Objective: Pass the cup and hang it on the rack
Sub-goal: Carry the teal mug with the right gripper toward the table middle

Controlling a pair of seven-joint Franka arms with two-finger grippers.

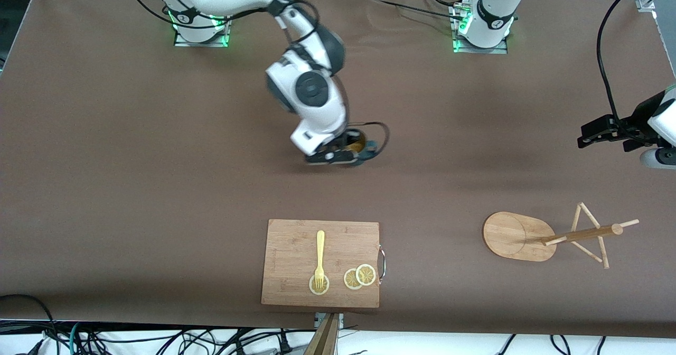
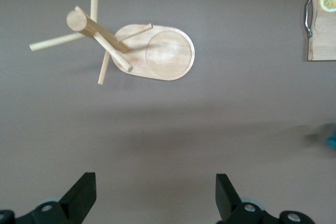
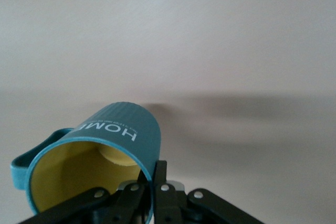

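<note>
Right tool [image 1: 343, 154] is clamped tight on the cup's [image 3: 113, 156] rim, holding it over mid-tabletop [image 1: 158, 159] — left tool [image 2: 155, 195] hangs wide open, holding nothing, over the rack's [image 1: 520, 236] end

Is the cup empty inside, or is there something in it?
Empty. In the right wrist view the cup, held at its rim by the right pincer, shows only its bare yellow inside.
</note>
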